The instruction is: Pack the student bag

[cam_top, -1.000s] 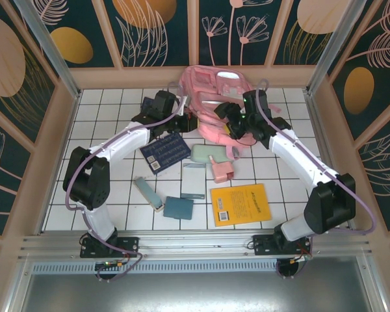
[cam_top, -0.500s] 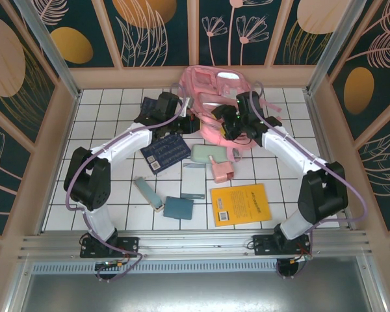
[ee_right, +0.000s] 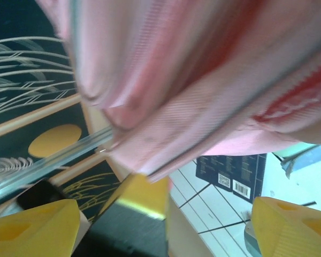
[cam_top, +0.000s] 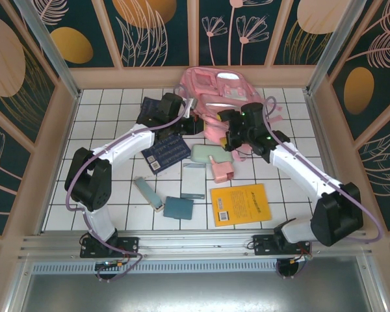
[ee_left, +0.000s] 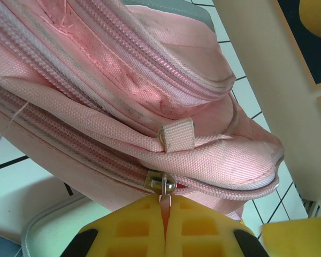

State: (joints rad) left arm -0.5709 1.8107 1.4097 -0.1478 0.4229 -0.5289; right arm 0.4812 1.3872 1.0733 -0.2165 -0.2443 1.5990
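While left tool (ee_left: 165, 208) pinches student bag (ee_left: 150, 107) zipper pull (ee_left: 161, 184), right tool (ee_right: 163, 214) spread wide, navy book (ee_right: 232, 168) barcode illegible

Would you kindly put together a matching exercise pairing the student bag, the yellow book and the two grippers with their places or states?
Column one:
1. student bag
2. yellow book
3. left gripper
4. right gripper

Column two:
A. open
B. flat on the table, near side
C. shut on the zipper pull
D. pink, at the far side

Pairs: 1-D, 2-B, 3-C, 4-A.
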